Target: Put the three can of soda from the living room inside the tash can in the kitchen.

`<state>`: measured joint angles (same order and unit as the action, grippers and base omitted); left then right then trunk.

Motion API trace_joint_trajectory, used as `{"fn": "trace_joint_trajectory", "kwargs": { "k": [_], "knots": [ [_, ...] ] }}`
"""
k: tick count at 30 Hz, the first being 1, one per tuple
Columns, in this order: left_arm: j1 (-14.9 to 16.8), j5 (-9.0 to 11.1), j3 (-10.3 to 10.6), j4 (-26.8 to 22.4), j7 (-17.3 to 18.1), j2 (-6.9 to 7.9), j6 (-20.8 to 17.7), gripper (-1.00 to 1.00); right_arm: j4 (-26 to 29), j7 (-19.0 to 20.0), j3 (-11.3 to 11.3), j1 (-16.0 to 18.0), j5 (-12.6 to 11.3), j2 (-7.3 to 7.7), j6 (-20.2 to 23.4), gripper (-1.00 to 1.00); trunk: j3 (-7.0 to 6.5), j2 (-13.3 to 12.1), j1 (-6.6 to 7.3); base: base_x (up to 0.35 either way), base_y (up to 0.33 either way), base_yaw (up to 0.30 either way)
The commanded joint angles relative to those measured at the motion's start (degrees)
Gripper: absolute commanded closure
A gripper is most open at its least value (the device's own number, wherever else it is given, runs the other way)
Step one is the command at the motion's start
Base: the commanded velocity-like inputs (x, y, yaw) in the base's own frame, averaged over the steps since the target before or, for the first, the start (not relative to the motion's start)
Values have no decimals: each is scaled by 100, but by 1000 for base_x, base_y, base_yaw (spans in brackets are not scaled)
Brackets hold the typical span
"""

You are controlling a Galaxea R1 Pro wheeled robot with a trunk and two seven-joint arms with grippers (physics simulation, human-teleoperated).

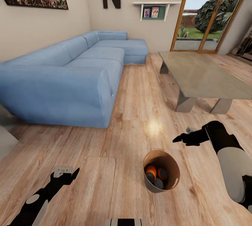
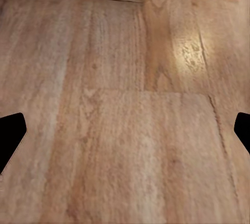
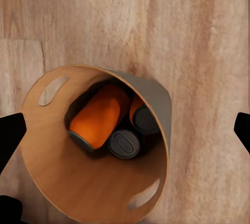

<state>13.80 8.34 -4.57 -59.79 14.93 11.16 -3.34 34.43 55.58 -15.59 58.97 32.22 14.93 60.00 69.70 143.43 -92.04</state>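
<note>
R gripper (image 1: pixel 182 138) hangs w/ jaws open, empty; the bin (image 1: pixel 172 170) stands upright on the floor (image 1: pixel 133 114) just past it at approx 7 o'clock, mouth up. 3 cans (image 3: pixel 101 117) lie inside, one orange can tilted on its side. L gripper (image 1: pixel 66 174), also open & empty, is farther off, so R arm looks nearer for a rim grab.

Open wood floor (image 1: pixel 140 114) runs 12 o'clock btwn blue sofa (image 1: pixel 70 79) at 10 and grey coffee table (image 1: pixel 203 75) at 1, w/ trash can (image 1: pixel 171 180) standing at 6, its mouth taken up by three cans (image 3: pixel 112 122).
</note>
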Motion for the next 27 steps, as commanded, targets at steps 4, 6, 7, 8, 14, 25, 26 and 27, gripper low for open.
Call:
{"fn": "trace_joint_trajectory", "kwargs": {
  "k": [4,6,7,8,14,25,26,27],
  "knots": [
    [0,1,0,12,-61,0,0,-100,2,-3,0,-97,6,1,0,-100,-89,-6,10,0,0,0],
    [0,1,0,13,-73,0,-1,-100,3,-3,-2,-154,7,3,0,-100,-134,-8,15,0,0,0],
    [0,2,-2,13,-78,0,-1,-100,5,-3,-3,-176,8,4,0,-100,-156,-10,18,0,0,0],
    [0,5,-4,12,-84,0,-1,-100,9,-3,-2,-207,9,13,0,-100,-178,-11,20,0,0,0],
    [0,14,-8,9,-98,0,-2,-100,28,-3,5,-256,12,33,0,-100,-311,-19,36,0,0,0],
    [0,11,-9,14,-112,0,-1,-100,84,-9,14,-350,21,33,0,-100,-510,-449,272,0,0,0],
    [0,10,-9,13,-112,0,-1,-100,86,-10,13,-358,26,34,0,-100,-527,-489,294,0,0,0],
    [0,10,-9,14,-112,0,-1,-100,87,-10,13,-360,28,35,0,-100,-545,-529,316,0,0,0]
  ]
}}
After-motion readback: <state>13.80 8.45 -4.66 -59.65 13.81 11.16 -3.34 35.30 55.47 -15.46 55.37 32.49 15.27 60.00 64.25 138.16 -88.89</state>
